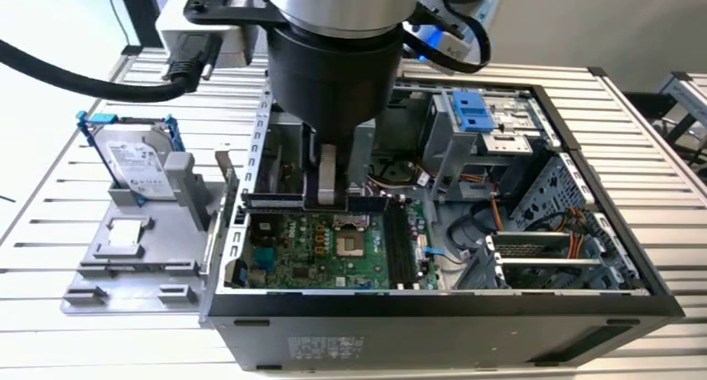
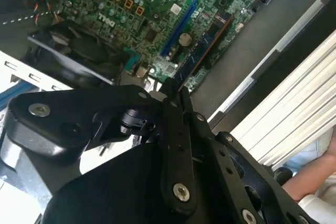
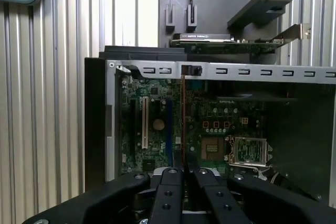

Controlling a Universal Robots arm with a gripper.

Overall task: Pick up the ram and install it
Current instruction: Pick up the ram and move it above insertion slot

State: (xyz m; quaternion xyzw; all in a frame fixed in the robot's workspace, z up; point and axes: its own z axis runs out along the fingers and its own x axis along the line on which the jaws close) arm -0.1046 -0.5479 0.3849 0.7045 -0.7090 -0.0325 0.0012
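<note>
Nearest the wrist cameras, two black fingers (image 3: 172,182) are pressed together on the ram (image 2: 205,43). It is a thin dark strip with an orange edge, held edge-on and reaching out past them. It hangs above the green motherboard (image 3: 220,114), over the open computer case (image 1: 442,314).

What could go wrong for you here:
- The strip juts out from the grip, so a push at its free end may swivel it between the fingers.
- You cannot tell from these views whether it lines up with a socket. Pressing down off-line could bend or crack it, or scrape parts on the board.
- Its far end sits above the case's metal wall, so going straight down could knock it there.

Counted, near to far:
- One ram and two fingers.
- One white slot (image 3: 142,121) and one blue slot (image 3: 169,121), both running parallel to the ram.
- One square processor socket (image 1: 351,246).
- One motherboard and one case.

Outside the case, on the exterior view's left, one grey tray (image 1: 111,272) rests on the slatted tabletop (image 1: 618,115). It carries one hard drive (image 1: 138,161), standing in a blue-handled frame, and one small square silver chip (image 1: 127,231).

One person's forearm (image 2: 315,177) rests beyond the tabletop edge — keep it clear of the arm.
</note>
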